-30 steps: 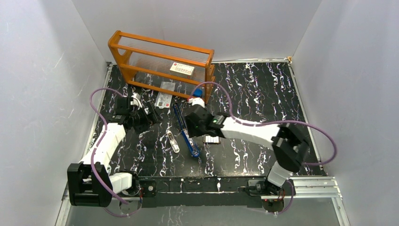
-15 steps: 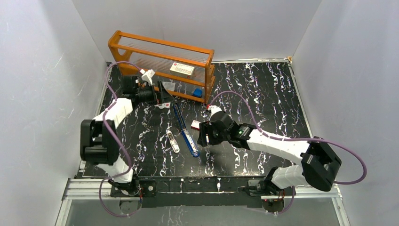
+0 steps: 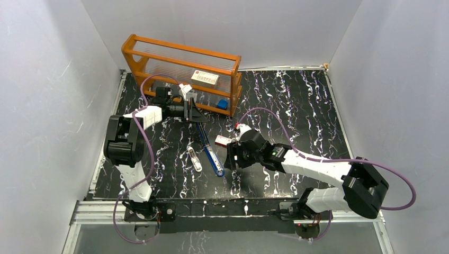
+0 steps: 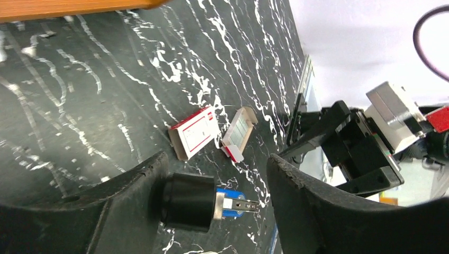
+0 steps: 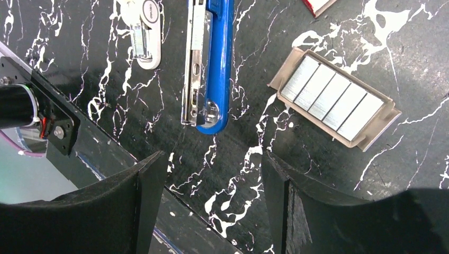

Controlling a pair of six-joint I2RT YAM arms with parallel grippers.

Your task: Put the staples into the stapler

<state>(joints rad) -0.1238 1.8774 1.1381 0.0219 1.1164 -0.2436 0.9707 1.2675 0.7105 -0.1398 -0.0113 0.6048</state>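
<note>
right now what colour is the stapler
The stapler is blue with a silver track; right wrist view shows it best.

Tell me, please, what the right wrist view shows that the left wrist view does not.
Only the right wrist view plainly shows the blue stapler lying open, with a small white item beside it, and the staples from above as five strips in their tray. Only the left wrist view shows the orange rack, the right arm and a black-and-blue item near the camera. Both share the staples, the red-and-white box and the marbled table.
</note>
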